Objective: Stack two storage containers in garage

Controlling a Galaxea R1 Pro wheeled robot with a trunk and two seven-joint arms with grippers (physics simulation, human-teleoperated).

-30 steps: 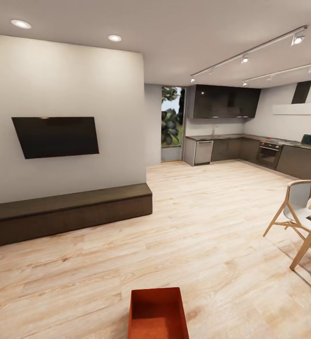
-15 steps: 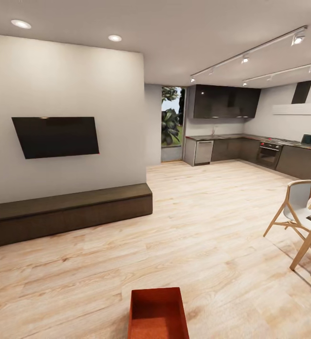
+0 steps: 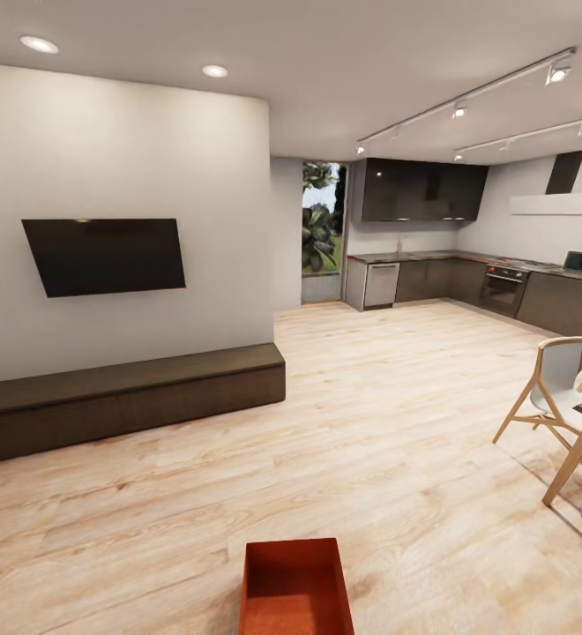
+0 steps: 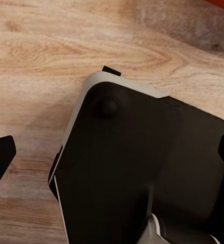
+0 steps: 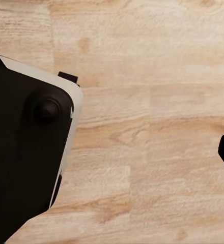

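one orange bin (image 3: 295, 589) sits low in the head view, its near end cut off by the picture's edge; what carries it is hidden. beyond it lie the wood floor (image 3: 388, 423), a dark tv (image 3: 104, 256) on the wall, a low dark cabinet (image 3: 123, 397), a kitchen and a chair (image 3: 555, 388). both wrist views look down on planks and the robot's black base (image 4: 142, 173). only dark finger tips (image 4: 0, 160) show at the edges, so i cannot tell how either set of jaws stands, nor where the bin lies relative to them.

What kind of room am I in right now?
Likely an open-plan living area joined to a kitchen: wall-mounted TV over a low bench, dark kitchen cabinets beyond, light wood plank floor.
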